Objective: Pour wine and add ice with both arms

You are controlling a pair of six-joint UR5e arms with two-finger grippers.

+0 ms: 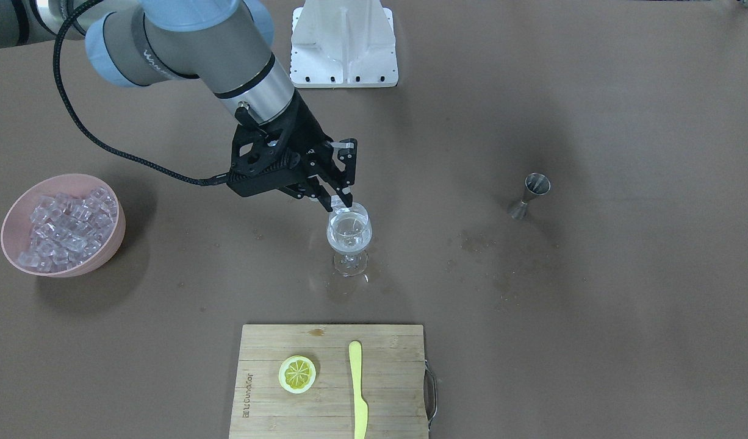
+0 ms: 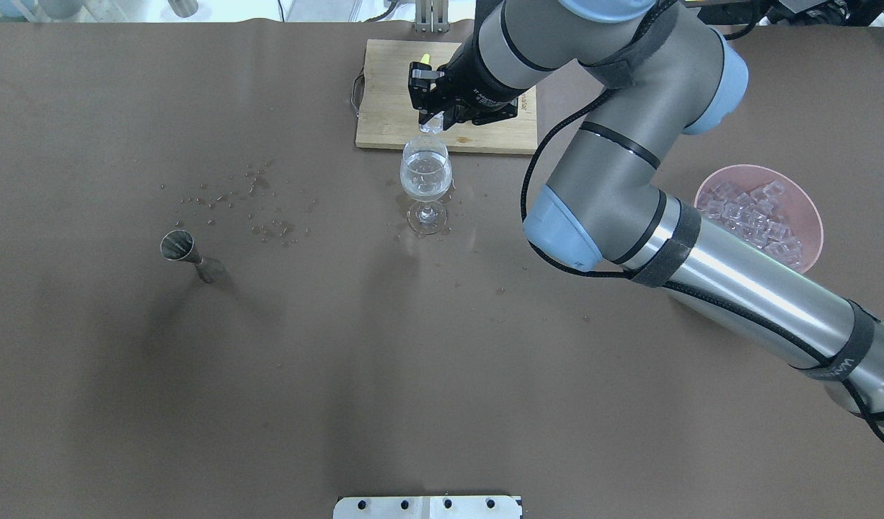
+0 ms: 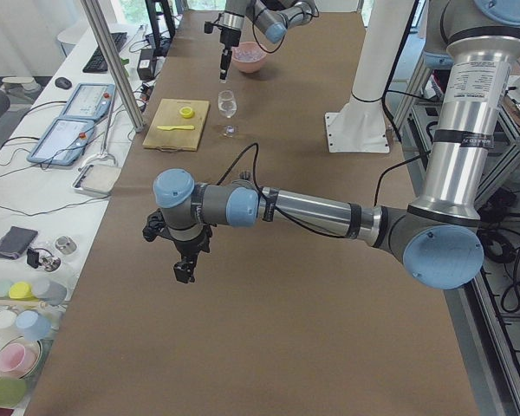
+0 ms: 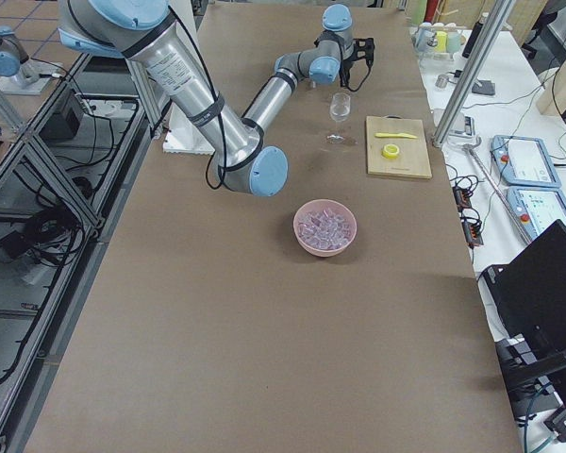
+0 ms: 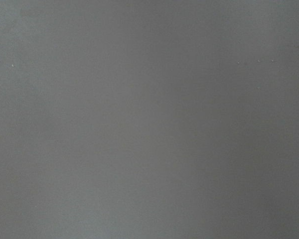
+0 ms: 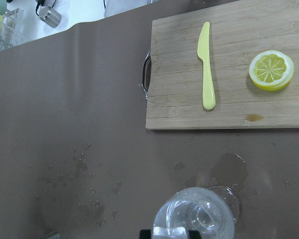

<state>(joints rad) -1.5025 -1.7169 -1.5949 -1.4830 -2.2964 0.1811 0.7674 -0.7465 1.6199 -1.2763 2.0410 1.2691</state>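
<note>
My right gripper [image 1: 338, 203] hangs just over the rim of a clear stemmed glass [image 1: 349, 235] that holds the wine, a little clear liquid. Its fingers are shut on one small clear ice cube [image 2: 432, 127], which also shows at the bottom of the right wrist view [image 6: 168, 231] above the glass [image 6: 194, 219]. Several more ice cubes [image 1: 66, 222] fill a pink bowl [image 1: 116, 239]. My left gripper [image 3: 184, 267] shows only in the exterior left view, high over bare table far from the glass. I cannot tell whether it is open or shut.
A steel jigger [image 1: 530, 195] stands upright on the table. A wooden cutting board [image 1: 392, 366] carries a lemon slice [image 1: 297, 374] and a yellow knife [image 1: 357, 390]. Droplets lie on the table around the glass. A white base block [image 1: 343, 42] stands at the robot's edge.
</note>
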